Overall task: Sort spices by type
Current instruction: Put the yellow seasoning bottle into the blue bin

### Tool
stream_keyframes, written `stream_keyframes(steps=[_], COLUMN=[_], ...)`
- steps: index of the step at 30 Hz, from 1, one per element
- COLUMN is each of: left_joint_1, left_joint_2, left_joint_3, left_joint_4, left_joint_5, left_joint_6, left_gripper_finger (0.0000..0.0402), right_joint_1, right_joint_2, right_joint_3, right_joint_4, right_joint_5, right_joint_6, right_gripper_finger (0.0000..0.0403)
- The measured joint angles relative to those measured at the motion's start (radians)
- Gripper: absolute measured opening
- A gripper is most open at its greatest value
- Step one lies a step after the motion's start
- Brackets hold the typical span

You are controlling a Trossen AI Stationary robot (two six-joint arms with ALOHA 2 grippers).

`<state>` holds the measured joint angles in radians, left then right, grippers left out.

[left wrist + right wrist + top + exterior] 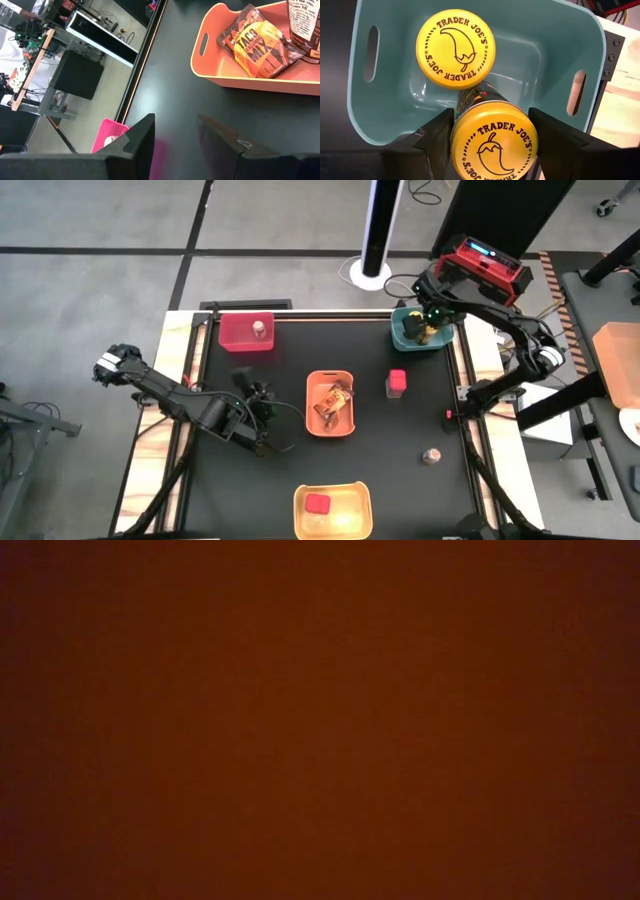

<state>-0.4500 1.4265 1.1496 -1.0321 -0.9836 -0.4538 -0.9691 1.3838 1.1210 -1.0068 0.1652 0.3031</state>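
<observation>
The right gripper [492, 137] is clamped on a yellow-lidded jar [494, 141] with a chili-pepper logo, inside the teal bin [408, 337] at the surface's far right corner, beside its twin jar [455, 44]. The left gripper [177, 135], fingers apart, hovers near the orange bin [312, 385].

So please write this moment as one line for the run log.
right gripper: holds yellow-lidded jar over teal bin | second yellow-lidded jar: in the bin | left gripper: open, empty, above the table near orange bin

A lab or workshop: grey concrete floor [100, 220], loose cables [425, 192], a cluttered wooden equipment bench [30, 65].
</observation>
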Motion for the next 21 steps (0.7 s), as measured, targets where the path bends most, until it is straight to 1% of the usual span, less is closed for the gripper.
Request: stream_keyframes(steps=[7, 17, 21], left_joint_1=[0.000, 0.000, 0.000], left_joint_2=[0.000, 0.000, 0.000], left_joint_3=[0.000, 0.000, 0.000], left_joint_4=[0.000, -0.001, -0.001], left_joint_5=[0.000, 0.000, 0.000], left_joint_6=[0.000, 0.000, 0.000], left_gripper_finger=[0.0129, 0.0129, 0.0129], right_joint_1=[0.000, 0.000, 0.000], right_joint_2=[0.000, 0.001, 0.001], right_joint_3=[-0.021, -0.033, -0.033], right_joint_4=[0.036, 0.050, 0.051], right_joint_5=[0.006, 0.019, 0.020], right_joint_6=[0.006, 0.008, 0.008], right_gripper_finger=[0.0251, 0.0240, 0.0262])
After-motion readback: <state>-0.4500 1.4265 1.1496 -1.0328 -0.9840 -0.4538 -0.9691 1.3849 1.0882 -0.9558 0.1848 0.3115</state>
